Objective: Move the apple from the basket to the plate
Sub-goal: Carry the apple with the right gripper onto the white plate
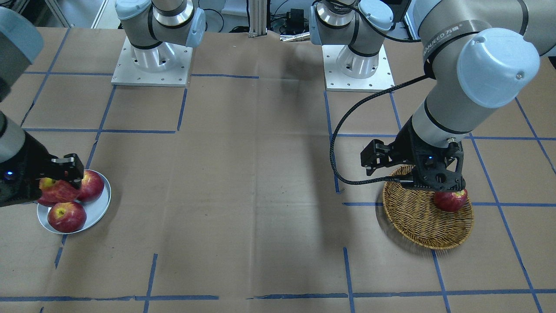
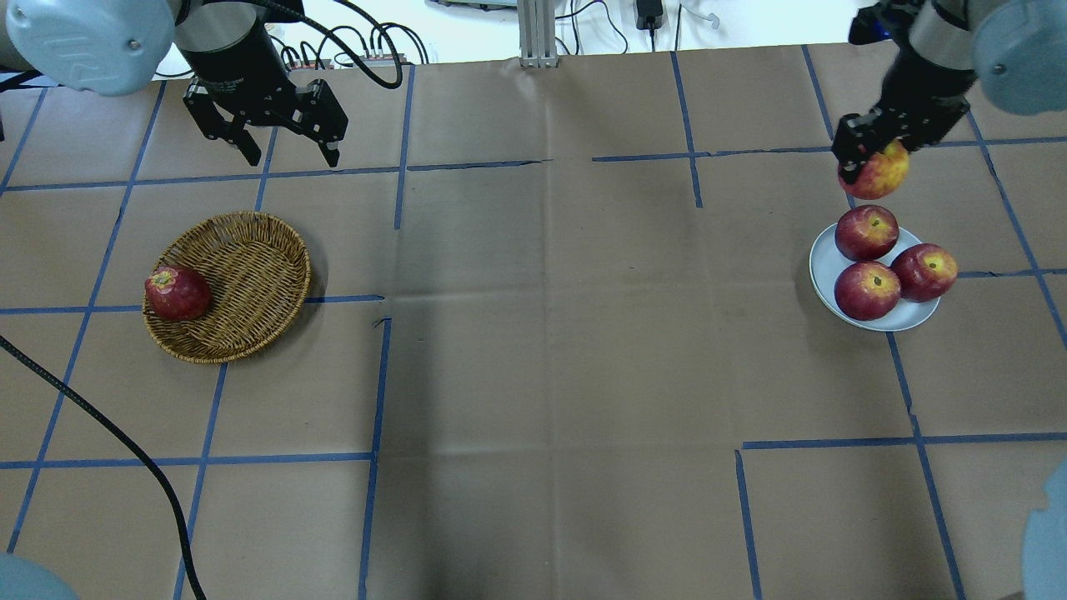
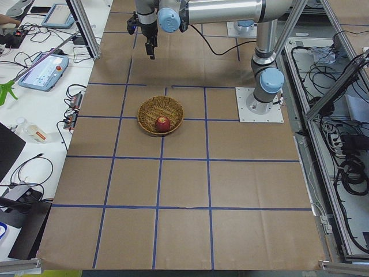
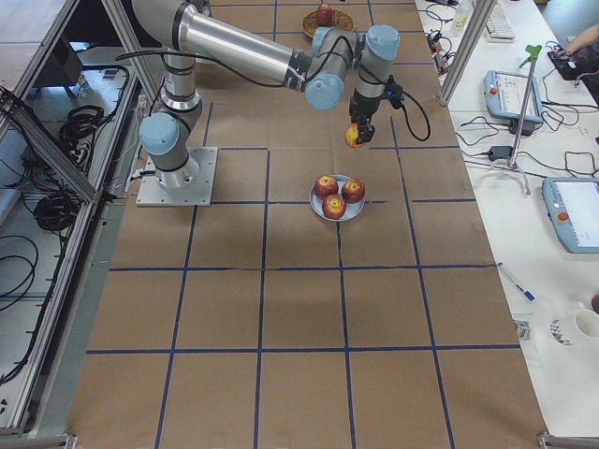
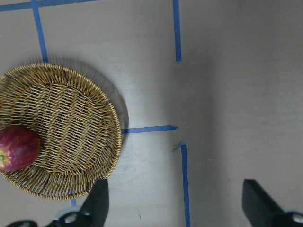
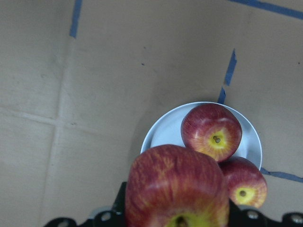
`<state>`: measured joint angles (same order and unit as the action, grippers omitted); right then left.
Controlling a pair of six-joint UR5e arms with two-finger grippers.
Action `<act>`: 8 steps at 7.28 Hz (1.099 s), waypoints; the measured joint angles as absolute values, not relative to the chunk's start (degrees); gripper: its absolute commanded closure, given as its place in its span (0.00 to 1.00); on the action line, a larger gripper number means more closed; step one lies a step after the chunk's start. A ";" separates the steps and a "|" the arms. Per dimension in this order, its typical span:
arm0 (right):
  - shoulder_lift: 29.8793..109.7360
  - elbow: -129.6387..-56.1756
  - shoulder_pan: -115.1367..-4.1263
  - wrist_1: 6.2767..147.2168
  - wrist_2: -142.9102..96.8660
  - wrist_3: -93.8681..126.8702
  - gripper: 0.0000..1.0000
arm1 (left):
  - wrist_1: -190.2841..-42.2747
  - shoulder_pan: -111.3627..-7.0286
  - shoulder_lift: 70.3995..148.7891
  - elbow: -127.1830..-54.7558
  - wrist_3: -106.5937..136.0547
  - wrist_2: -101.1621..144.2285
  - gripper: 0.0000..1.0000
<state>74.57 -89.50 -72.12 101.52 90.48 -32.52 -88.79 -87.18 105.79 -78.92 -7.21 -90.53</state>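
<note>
My right gripper (image 2: 873, 160) is shut on the apple (image 2: 877, 173), pale pinkish-red with yellow streaks, and holds it in the air just beyond the far edge of the pale grey-blue plate (image 2: 824, 260). The right wrist view shows the apple (image 6: 175, 187) between the fingers, above the plate (image 6: 163, 132). The wicker basket (image 2: 242, 267) lies on the left with one dark-red apple (image 2: 177, 293) at its left rim. My left gripper (image 2: 292, 157) is open and empty, high above the table beyond the basket (image 5: 71, 123).
Three darker red apples (image 2: 867, 232) (image 2: 867, 290) (image 2: 924, 272) fill most of the plate. A black cable (image 2: 100, 417) runs across the near left of the brown table with blue tape lines.
</note>
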 measured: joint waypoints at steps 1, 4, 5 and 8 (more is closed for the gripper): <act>74.67 -91.72 -68.75 102.48 90.26 -36.96 0.58 | -88.83 -87.20 106.03 -78.93 -7.21 -90.53 0.01; 75.53 -101.27 -65.11 112.94 90.21 -41.78 0.57 | -88.82 -87.27 106.38 -78.87 -7.21 -90.53 0.01; 75.69 -103.81 -64.76 116.60 90.17 -42.34 0.57 | -88.84 -87.32 106.44 -78.85 -7.21 -90.53 0.01; 75.29 -105.84 -64.29 121.32 89.85 -42.58 0.49 | -88.86 -87.65 106.59 -78.84 -7.21 -90.43 0.01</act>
